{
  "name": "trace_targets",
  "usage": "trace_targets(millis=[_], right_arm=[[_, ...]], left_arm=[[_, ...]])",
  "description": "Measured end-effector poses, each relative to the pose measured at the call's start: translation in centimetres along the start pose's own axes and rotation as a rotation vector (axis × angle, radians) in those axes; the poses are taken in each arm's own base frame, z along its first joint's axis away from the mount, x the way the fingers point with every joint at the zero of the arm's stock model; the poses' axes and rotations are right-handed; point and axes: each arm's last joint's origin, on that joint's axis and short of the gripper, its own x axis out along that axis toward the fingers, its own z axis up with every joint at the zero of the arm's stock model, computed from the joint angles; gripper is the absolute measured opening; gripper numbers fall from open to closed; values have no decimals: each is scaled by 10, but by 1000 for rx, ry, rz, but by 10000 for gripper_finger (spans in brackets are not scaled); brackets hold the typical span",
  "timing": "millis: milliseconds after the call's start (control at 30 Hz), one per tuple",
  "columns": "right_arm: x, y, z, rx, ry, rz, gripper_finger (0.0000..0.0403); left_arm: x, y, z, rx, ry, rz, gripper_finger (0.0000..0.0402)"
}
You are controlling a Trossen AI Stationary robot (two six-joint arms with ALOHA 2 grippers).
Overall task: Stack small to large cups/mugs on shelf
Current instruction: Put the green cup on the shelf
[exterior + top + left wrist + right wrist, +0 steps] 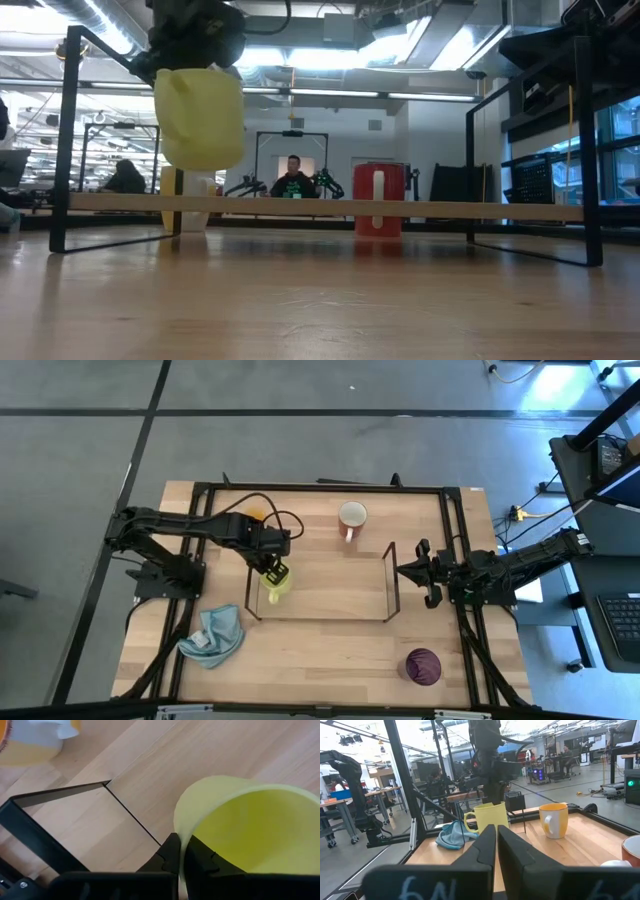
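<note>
Left gripper [274, 568] is clamped on the rim of the yellow-green mug [279, 582], holding it off the table over the left end of the wire shelf [389, 582]. Right gripper [403, 571] waits just right of the shelf, fingers together, empty. Red mug [352, 517] sits beyond the shelf; purple cup [423, 666] near right. Orange mug [554, 819] looks far-left, mostly hidden from above by the arm.

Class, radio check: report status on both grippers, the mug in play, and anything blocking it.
Left gripper shut on yellow-green mug, held above shelf. Right gripper shut, empty, waiting beside the shelf. No obstruction seen under the mug.
</note>
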Motion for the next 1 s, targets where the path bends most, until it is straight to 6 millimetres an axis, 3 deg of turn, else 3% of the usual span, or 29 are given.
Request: trace_targets(millis=[300,633,1000], right_arm=[[0,0,0,0,0,0,20],[0,0,0,0,-1,0,20],[0,0,0,1,-1,0,20]], left_arm=[[0,0,0,0,-2,-2,27],[1,-3,2,0,-17,-21,28],[14,-13,3,13,6,-10,70]])
